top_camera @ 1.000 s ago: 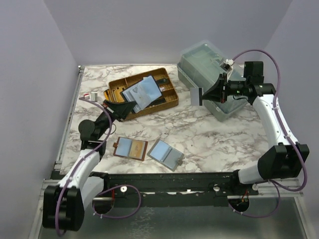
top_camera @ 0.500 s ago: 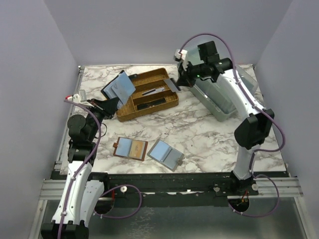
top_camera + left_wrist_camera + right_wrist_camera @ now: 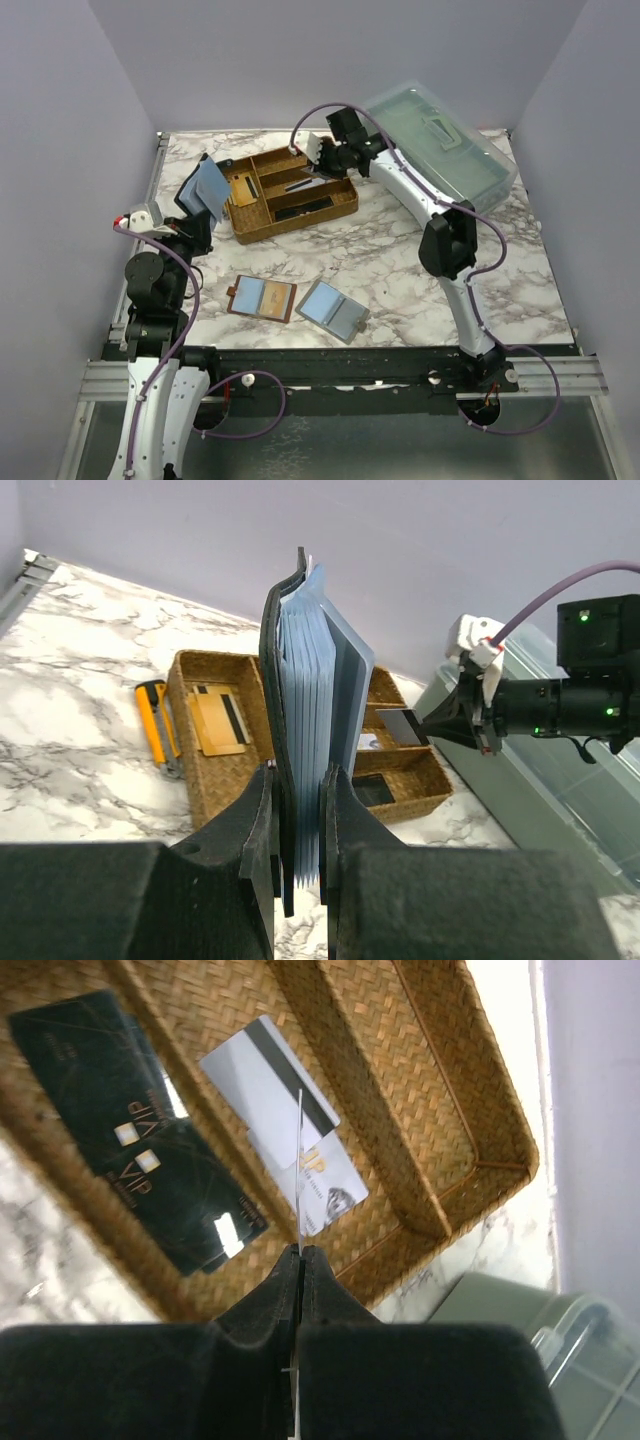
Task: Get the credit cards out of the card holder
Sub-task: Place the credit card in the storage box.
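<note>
Left gripper is clamping the card holder by its lower edge, holding it upright over the bench beside the tray. Right gripper is pinching one card edge-on above the tray, where two pale cards are lying.

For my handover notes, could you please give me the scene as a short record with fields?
left gripper: shut on the card holder, held upright and open
right gripper: shut on a credit card, edge-on above the wicker tray
tray contents: two silvery cards in one compartment, black cards in the next
table: brown holder and grey holder, both lying open
</note>
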`<state>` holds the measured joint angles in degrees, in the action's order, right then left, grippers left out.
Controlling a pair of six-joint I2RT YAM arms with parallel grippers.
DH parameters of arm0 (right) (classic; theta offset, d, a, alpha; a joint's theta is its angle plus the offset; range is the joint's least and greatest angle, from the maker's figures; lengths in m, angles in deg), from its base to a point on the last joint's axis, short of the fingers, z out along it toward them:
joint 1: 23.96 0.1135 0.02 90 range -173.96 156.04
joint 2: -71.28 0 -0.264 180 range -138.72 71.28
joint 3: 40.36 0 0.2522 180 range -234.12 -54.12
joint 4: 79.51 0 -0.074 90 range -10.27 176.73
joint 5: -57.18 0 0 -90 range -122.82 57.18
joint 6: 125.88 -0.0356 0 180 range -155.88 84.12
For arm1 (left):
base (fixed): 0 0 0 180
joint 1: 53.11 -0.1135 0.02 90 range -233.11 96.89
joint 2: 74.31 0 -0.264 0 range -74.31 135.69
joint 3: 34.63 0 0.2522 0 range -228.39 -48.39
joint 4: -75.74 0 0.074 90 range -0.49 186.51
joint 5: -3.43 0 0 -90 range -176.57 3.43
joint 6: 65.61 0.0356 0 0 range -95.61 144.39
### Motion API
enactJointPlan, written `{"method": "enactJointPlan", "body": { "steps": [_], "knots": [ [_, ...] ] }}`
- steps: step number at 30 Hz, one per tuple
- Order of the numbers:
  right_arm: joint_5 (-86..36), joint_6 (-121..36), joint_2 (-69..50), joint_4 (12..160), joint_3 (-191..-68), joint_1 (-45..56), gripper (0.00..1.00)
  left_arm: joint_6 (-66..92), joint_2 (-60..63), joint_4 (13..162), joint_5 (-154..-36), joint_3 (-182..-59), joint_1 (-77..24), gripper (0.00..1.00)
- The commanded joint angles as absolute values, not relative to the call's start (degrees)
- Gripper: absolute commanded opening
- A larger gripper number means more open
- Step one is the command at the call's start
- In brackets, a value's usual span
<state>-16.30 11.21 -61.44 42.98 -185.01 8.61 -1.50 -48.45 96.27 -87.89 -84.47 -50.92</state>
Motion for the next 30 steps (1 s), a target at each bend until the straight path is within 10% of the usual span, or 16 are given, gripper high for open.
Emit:
{"method": "enactJointPlan", "body": {
  "steps": [1,24,30],
  "knots": [
    [-24.7,16.3,-65.4,52.1,-186.5,10.2,0.00,1.7,-50.5,97.2,-83.6,-85.7,-51.2,0.00],
    [-32.5,25.5,-71.7,62.4,-182.4,14.5,0.04,-1.5,-55.2,99.3,-85.0,-82.8,-51.3,0.00],
    [-32.2,24.5,-72.0,61.1,-182.4,14.9,0.20,-2.5,-55.9,100.0,-85.5,-82.6,-51.2,0.00]
  ]
}}
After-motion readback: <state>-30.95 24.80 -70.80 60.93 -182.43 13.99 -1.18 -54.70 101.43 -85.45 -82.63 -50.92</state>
